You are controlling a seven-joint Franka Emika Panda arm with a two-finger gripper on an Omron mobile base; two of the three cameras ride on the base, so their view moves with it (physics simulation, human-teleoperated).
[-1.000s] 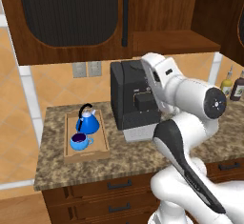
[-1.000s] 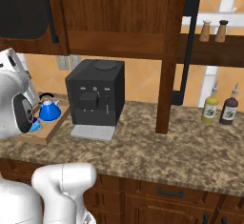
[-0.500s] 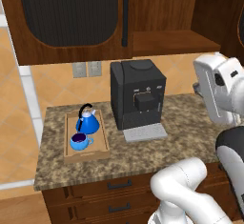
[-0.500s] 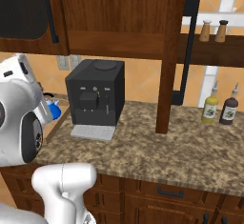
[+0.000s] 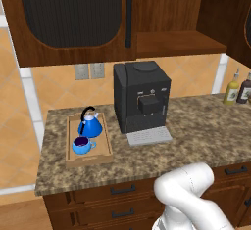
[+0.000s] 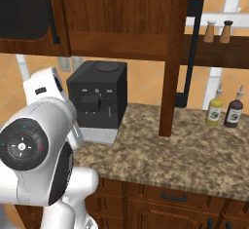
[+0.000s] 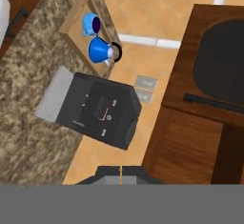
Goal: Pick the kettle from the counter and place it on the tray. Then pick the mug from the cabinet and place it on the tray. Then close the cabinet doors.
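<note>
With kettle point(image 5: 91, 125) and mug point(image 5: 81, 146) set on the tray point(image 5: 71, 160), the shut, empty tool point(image 7: 121, 169) is best swung behind the open right door point(image 6: 194, 52), pressed flat.

One kettle point(image 5: 91, 125) and one mug point(image 5: 82, 145) sit in one tray point(image 5: 71, 161) on the worktop point(image 5: 206, 128), with one black coffee machine point(image 5: 142, 97). Two bottles point(image 6: 225, 108) stand on the worktop, and two shakers point(image 6: 217, 31) sit on a shelf. Two wall sockets point(image 5: 89, 71) are visible.
</note>
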